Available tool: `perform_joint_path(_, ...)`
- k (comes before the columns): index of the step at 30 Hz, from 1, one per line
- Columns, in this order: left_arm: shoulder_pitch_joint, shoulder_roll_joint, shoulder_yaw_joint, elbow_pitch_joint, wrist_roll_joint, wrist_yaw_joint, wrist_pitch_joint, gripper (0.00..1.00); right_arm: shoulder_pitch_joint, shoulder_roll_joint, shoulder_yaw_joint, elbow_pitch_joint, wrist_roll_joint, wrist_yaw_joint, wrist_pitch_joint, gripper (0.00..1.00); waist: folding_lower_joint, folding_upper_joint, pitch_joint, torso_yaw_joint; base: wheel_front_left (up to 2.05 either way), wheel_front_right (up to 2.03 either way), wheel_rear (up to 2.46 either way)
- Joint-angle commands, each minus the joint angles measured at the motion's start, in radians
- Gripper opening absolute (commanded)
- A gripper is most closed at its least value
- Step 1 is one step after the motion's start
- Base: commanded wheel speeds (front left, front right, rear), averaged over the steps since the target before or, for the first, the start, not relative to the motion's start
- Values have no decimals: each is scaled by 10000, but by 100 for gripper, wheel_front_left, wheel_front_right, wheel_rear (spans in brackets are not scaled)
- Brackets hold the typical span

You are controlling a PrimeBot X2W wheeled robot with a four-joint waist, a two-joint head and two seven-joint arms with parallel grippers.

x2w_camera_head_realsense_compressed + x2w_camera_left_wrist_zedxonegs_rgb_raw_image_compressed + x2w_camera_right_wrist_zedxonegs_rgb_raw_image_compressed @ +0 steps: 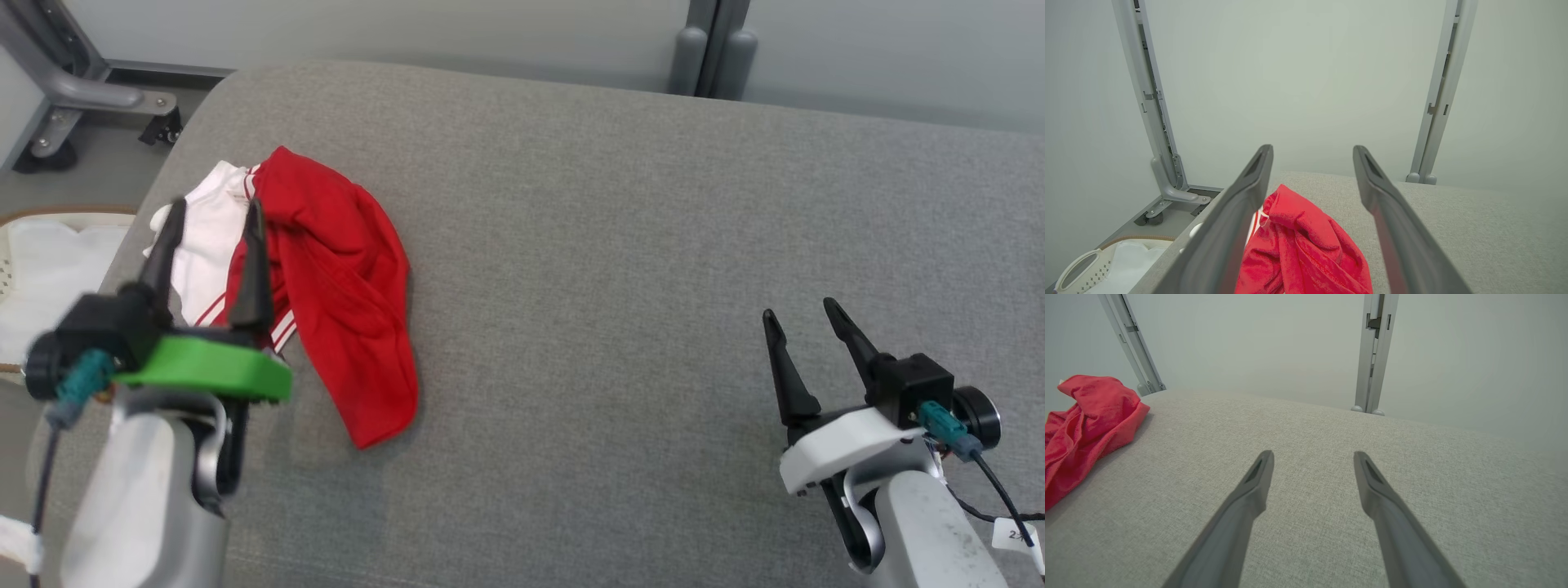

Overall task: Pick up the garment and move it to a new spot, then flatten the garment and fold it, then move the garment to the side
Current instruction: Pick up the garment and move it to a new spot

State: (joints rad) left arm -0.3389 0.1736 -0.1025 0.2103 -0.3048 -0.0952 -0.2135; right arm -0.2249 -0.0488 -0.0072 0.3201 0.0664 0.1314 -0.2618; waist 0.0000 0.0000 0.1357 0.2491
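Hovering at the left edge of the padded grey fabric-covered table (612,245), the left end effector (215,208) on its green mount has its two dark fingers spread wide and holds nothing. The crumpled red garment with white panel and white stripes (343,286) lies in a heap near the table's far left corner, white side towards the table's left edge.

The right end effector (798,310) waits over the table's near right part, fingers equally wide, nothing in them.

So the pick-up looks not yet begun, and this is the moment to get it right. From the left wrist view the red folds sit low between the fingers, so the line seems good. The sensible play is to come straight down onto the thickest bunched ridge towards the table's far side, let one finger slide under a fold, and close on several layers, not a single thin edge.

Watch the table's left edge: a white plastic laundry basket (49,269) sits below it, and a loose grip could drag the cloth over. Lifting high before carrying towards the table's middle should keep the trailing red tail from snagging.
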Motion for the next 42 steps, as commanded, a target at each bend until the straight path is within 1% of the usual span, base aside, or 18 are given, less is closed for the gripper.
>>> perform_joint_path(1,-612,223,62,21,-94,-72,208,100,-207,-34,22,-34,-140,-14,-45,100,0,0,310,-177,0,0,0)
perform_joint_path(3,-1502,597,173,146,-170,-121,588,100,-420,-34,94,-57,-258,-14,-45,100,0,0,513,-337,0,0,0)
perform_joint_path(5,-2294,790,262,318,-455,-197,959,100,-629,-39,144,-101,-336,-14,-45,100,0,0,747,-506,0,0,0)
perform_joint_path(8,-3369,1259,367,901,-882,-272,1455,100,-953,-33,232,-96,-127,-14,-45,100,0,0,1157,-756,0,0,0)
perform_joint_path(11,-3980,1555,405,1636,-1290,-319,1967,100,-1228,-33,403,-102,-272,-14,-45,100,0,0,1522,-1016,0,0,0)
perform_joint_path(13,-4280,1853,398,2179,-1585,-346,2401,100,-1381,-45,470,-117,-338,-14,-45,100,0,0,1762,-1192,0,0,0)
perform_joint_path(14,-4382,2029,371,2461,-1698,-356,2638,100,-1449,-42,524,-130,-344,-14,-44,100,0,0,1900,-1293,0,0,0)
perform_joint_path(18,-4397,2412,80,3302,-2313,-366,3582,100,-1602,-39,558,-154,-525,-14,-45,100,0,0,2297,-1554,0,0,0)
perform_joint_path(23,-4222,2784,-423,3775,-3240,-366,4680,100,-1628,-33,426,-195,-808,-14,-45,100,0,0,2734,-1703,0,0,0)
perform_joint_path(25,-4248,2908,-463,3946,-3394,-362,4850,100,-1657,-34,393,-242,-887,-16,-45,100,0,0,2879,-1745,0,0,0)
perform_joint_path(34,-4293,2923,-735,4421,-3834,-365,5397,100,-1699,-34,385,-338,-937,-15,-45,100,0,0,3204,-1765,0,0,0)
perform_joint_path(35,-4277,2921,-794,4405,-3879,-365,5410,77,-1698,-34,395,-339,-912,-15,-45,100,0,0,3210,-1759,0,0,0)
perform_joint_path(36,-4270,2934,-835,4358,-3904,-365,5375,48,-1701,-34,407,-330,-890,-15,-45,100,0,0,3210,-1756,0,0,0)
perform_joint_path(37,-4284,2938,-843,4284,-3946,-365,5238,30,-1715,-34,428,-322,-841,-15,-45,100,0,0,3198,-1752,0,0,0)
perform_joint_path(38,-4306,2947,-832,4244,-3953,-365,5121,5,-1719,-36,444,-313,-815,-16,-45,100,0,0,3171,-1751,0,0,0)
perform_joint_path(39,-4336,2980,-873,4181,-3911,-365,4960,0,-1715,-34,465,-298,-789,-15,-45,100,0,0,3122,-1754,0,0,0)
perform_joint_path(42,-4425,3102,-1012,3987,-3782,-365,4628,0,-1659,-36,514,-239,-663,-16,-45,100,0,0,2895,-1781,0,0,0)
